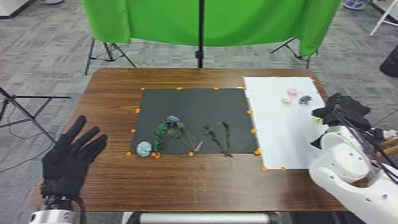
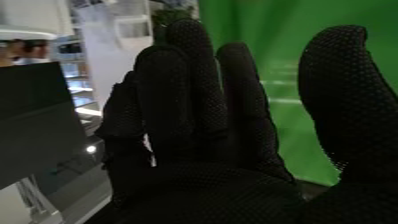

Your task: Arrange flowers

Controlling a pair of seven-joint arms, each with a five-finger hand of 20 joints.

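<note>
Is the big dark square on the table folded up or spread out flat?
Spread out: the dark mat lies flat on the table, its edges straight and unfolded.

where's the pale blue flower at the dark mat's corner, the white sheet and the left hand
Pale blue flower (image 1: 144, 148): head view, middle of the bloom.
White sheet (image 1: 280, 130): head view, bare middle part.
Left hand (image 1: 67, 162): head view, broad part below the fingers.

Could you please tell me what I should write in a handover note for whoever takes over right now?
Left hand: open, at the table's left side.
Right hand: open, empty, by the white sheet's right edge.
Done: green stems and a pale blue piece lie on the dark mat.
Left, probably: adding the pink and blue-grey blooms from the sheet.
</note>
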